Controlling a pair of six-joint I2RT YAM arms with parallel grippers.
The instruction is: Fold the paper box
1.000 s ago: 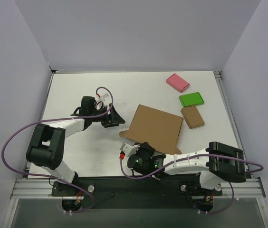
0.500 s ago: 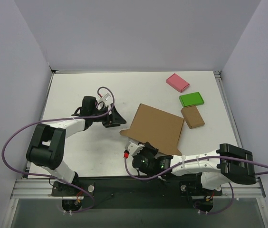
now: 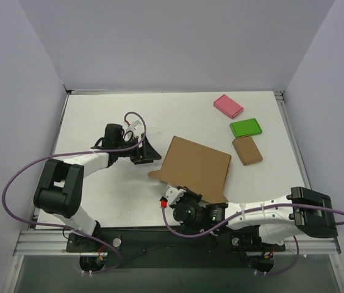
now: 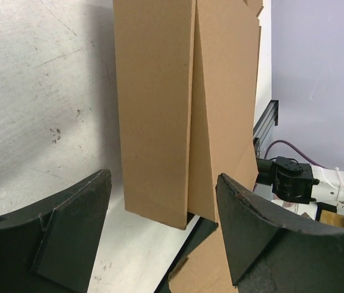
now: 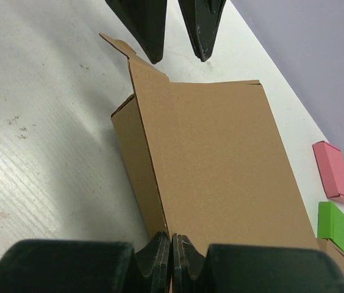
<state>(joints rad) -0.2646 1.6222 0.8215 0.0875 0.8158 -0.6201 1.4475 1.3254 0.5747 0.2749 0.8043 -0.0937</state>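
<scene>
The paper box [image 3: 196,166] is a brown cardboard mailer, partly folded, lying mid-table with a tab sticking out at its left corner. My left gripper [image 3: 154,151] is open at the box's left end. In the left wrist view the box end [image 4: 160,110] stands just ahead of the gap between the spread fingers [image 4: 68,232], untouched. My right gripper [image 3: 185,194] is at the box's near edge. In the right wrist view it [image 5: 172,239] is shut, its tips against the corner where the box's top panel [image 5: 221,165] meets the side wall.
A pink block [image 3: 228,105], a green block [image 3: 246,127] and a small brown block [image 3: 247,150] lie at the back right, close to the box's far right corner. White walls close in the table on three sides.
The box has slid and turned slightly to the left and nearer. The right arm's elbow has swung right with its gripper still at the near edge. The left gripper has barely moved.
</scene>
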